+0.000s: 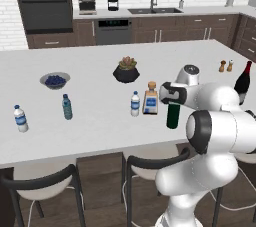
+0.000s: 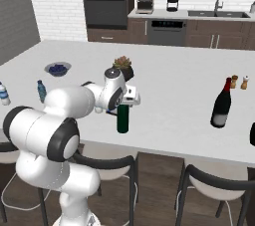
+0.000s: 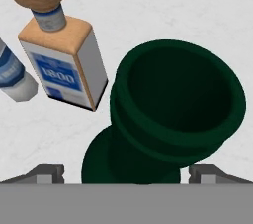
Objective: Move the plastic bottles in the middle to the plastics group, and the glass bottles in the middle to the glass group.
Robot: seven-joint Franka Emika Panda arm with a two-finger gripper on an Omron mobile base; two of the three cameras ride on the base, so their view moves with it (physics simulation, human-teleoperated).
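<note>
The tall dark green wine bottle (image 1: 173, 117) stands upright mid-counter, with its top hidden behind my hand. My gripper (image 1: 172, 104) hangs over its neck, open. In the hand view the bottle's mouth (image 3: 178, 99) looms close, and a fingertip (image 3: 47, 172) stands well clear of the neck on each side. Left of it stand the squat square bottle (image 1: 150, 100) with blue label and tan stopper, and the small clear water bottle (image 1: 135, 103). The plastics group is at far left: a clear bottle (image 1: 20, 118) and a slimmer blue-tinted one (image 1: 67, 107). The red-necked dark wine bottle (image 1: 243, 83) stands far right.
A light grey bowl of blueberries (image 1: 54, 80) and a potted plant (image 1: 126, 70) sit further back on the counter. Salt and pepper shakers (image 1: 226, 65) stand at back right. Stools (image 1: 150, 163) line the near counter edge.
</note>
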